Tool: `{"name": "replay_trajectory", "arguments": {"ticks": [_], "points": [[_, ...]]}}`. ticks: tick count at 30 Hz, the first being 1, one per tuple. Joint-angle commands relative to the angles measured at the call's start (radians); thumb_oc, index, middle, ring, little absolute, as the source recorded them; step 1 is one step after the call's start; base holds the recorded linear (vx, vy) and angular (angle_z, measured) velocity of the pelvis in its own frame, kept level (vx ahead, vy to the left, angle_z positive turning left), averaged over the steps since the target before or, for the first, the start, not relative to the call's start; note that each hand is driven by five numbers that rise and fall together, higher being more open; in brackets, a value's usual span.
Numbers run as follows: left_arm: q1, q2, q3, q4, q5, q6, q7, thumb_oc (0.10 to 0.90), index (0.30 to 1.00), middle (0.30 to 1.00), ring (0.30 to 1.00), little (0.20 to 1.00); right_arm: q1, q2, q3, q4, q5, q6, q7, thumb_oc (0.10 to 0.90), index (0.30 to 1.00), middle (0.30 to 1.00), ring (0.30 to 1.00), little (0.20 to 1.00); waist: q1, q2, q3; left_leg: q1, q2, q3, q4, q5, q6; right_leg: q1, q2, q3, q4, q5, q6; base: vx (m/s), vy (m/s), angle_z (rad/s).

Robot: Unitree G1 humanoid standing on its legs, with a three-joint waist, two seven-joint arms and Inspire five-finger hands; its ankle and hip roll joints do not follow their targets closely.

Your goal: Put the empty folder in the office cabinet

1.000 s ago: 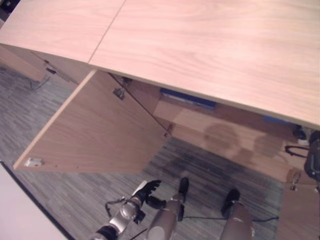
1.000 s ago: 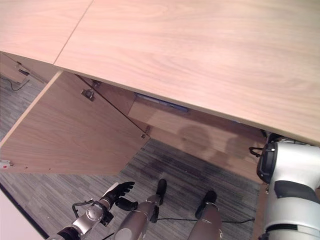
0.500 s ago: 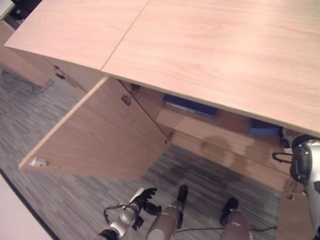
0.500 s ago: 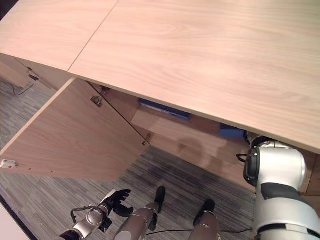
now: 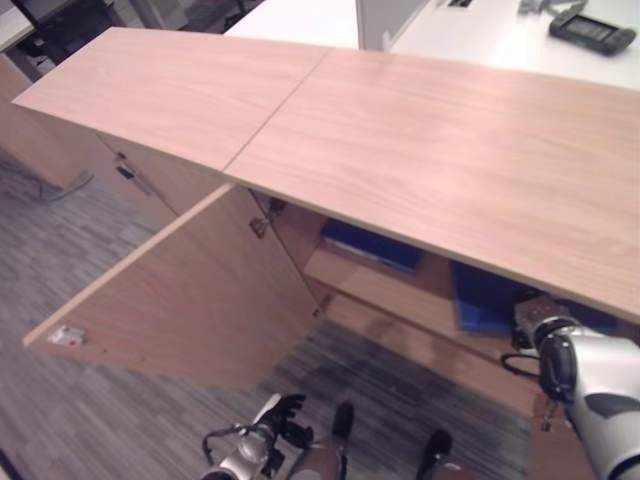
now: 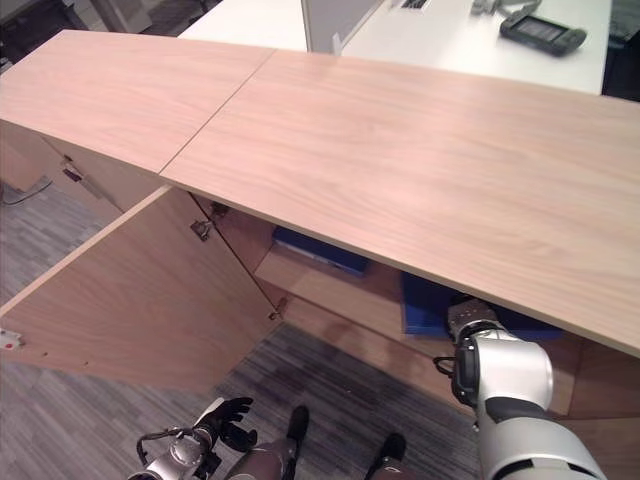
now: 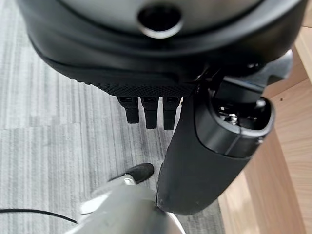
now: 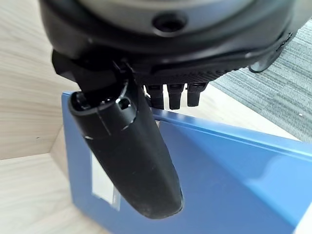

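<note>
The blue folder lies on the shelf inside the open office cabinet, right of the middle, with a white label on its spine. My right arm reaches under the cabinet top to it. In the right wrist view my right hand has its thumb laid across the face of the blue folder and its fingers past the far edge, not pinching it. My left hand hangs low over the carpet with relaxed fingers, holding nothing.
The cabinet door stands swung open to the left. A second blue folder lies deeper on the shelf, left of the first. A white desk behind the cabinet carries a black device. Grey carpet lies in front.
The camera has tilted up, showing more of the cabinet's inside. My right arm has gone further under the top to the blue folder, which rests on the shelf.
</note>
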Motion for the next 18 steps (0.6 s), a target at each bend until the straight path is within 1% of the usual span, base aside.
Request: {"name": "replay_trajectory", "arguments": {"ticks": [1,3,4,7,10,13,14,17,18], "points": [[-0.016,-0.024,-0.005,0.081,-0.001,-0.001,0.02,0.8,0.9,0.9,0.9,0.9,-0.03,0.013,-0.036,-0.067,0.028,-0.099,0.018,0.8,0.9,0.9,0.9,0.9,0.011,-0.05,-0.047,0.089,0.055,0.035,-0.051,-0.128,-0.049,0.094,-0.034,0.081,-0.042,-0.066,0.111,0.07,-0.008,-0.2],[-0.014,-0.024,-0.004,0.083,0.0,-0.002,0.021,0.8,0.9,0.9,0.9,0.9,-0.027,0.017,-0.036,-0.069,0.029,-0.1,0.017,0.8,0.9,0.9,0.9,0.9,0.011,-0.05,-0.048,0.094,0.056,0.037,-0.055,-0.127,-0.049,0.097,-0.033,0.083,-0.045,-0.065,0.111,0.05,-0.005,-0.18],[-0.011,-0.033,0.001,0.098,0.003,0.004,0.022,0.8,0.9,0.9,0.9,0.9,-0.015,0.035,-0.045,-0.079,0.052,-0.117,0.026,0.8,0.9,0.9,0.9,0.9,0.007,-0.058,-0.058,0.106,0.06,0.04,-0.058,-0.129,-0.048,0.104,-0.029,0.087,-0.046,-0.064,0.111,0.05,-0.006,-0.21],[-0.006,-0.038,0.011,0.109,0.006,0.006,0.022,0.8,0.9,0.9,0.9,0.9,0.007,0.063,-0.051,-0.108,0.079,-0.136,0.044,0.8,0.9,0.9,0.9,0.9,0.006,-0.067,-0.065,0.122,0.063,0.046,-0.062,-0.132,-0.047,0.115,-0.025,0.092,-0.046,-0.066,0.111,0.06,-0.009,-0.1],[-0.012,-0.051,0.034,0.122,-0.001,0.016,0.021,0.8,0.9,0.9,0.9,0.9,0.054,0.132,-0.057,-0.165,0.117,-0.176,0.08,0.8,0.9,0.9,0.9,0.9,-0.009,-0.077,-0.083,0.152,0.071,0.055,-0.07,-0.139,-0.046,0.123,-0.019,0.104,-0.038,-0.073,0.11,0.09,-0.003,-0.07],[-0.018,-0.056,0.037,0.131,-0.004,0.024,0.02,0.8,0.9,0.9,0.9,0.9,0.081,0.177,-0.047,-0.197,0.116,-0.193,0.09,0.8,0.9,0.9,0.9,0.9,-0.02,-0.08,-0.092,0.164,0.077,0.062,-0.071,-0.142,-0.047,0.122,-0.015,0.112,-0.035,-0.074,0.109,0.07,0.002,-0.16],[-0.028,-0.064,0.04,0.137,-0.011,0.032,0.023,0.8,0.9,0.9,0.9,0.9,0.098,0.211,-0.032,-0.224,0.113,-0.2,0.101,0.8,0.9,0.9,0.9,0.9,-0.029,-0.082,-0.1,0.173,0.078,0.067,-0.072,-0.145,-0.046,0.125,-0.012,0.118,-0.036,-0.074,0.108,0.06,0.0,-0.16],[-0.048,-0.076,0.047,0.146,-0.024,0.041,0.032,0.8,0.9,0.9,0.9,0.9,0.112,0.237,-0.005,-0.275,0.085,-0.214,0.103,0.8,0.9,0.9,0.9,0.9,-0.044,-0.084,-0.11,0.179,0.08,0.07,-0.072,-0.148,-0.047,0.127,-0.01,0.125,-0.037,-0.073,0.107,0.07,-0.006,-0.08],[-0.055,-0.077,0.052,0.149,-0.031,0.044,0.041,0.8,0.9,0.9,0.9,0.9,0.101,0.226,0.001,-0.296,0.065,-0.226,0.09,0.8,0.9,0.9,0.9,0.9,-0.051,-0.085,-0.114,0.181,0.079,0.074,-0.073,-0.149,-0.046,0.128,-0.009,0.13,-0.04,-0.072,0.106,0.04,-0.003,-0.02]]}}
